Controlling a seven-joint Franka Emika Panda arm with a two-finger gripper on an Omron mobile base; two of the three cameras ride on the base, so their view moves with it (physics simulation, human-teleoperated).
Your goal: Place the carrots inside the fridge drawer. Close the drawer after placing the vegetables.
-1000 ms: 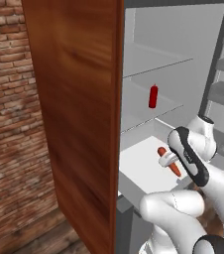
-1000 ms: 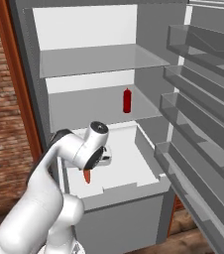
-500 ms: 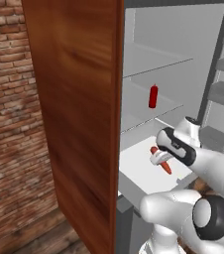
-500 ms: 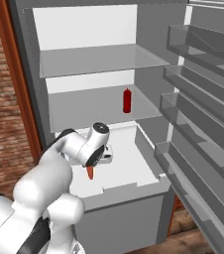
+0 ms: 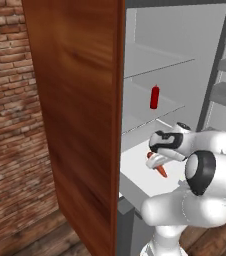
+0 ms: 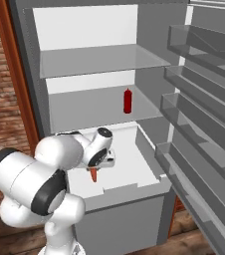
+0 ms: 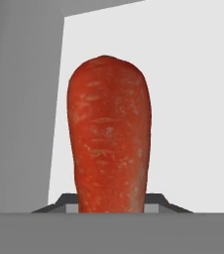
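While the gripper [image 6: 95, 169] clasps it, the carrot [image 7: 110, 136] looks flecked orange-red.

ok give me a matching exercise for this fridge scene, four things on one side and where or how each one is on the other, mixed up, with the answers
Things:
1. carrot
2. red bottle
3. drawer
4. fridge door

Places or states:
A. standing upright on a glass shelf
B. pulled out, white inside
C. swung open, grey inside
D. held in the claw, pointed end down over the drawer

Pairs: 1-D, 2-A, 3-B, 4-C
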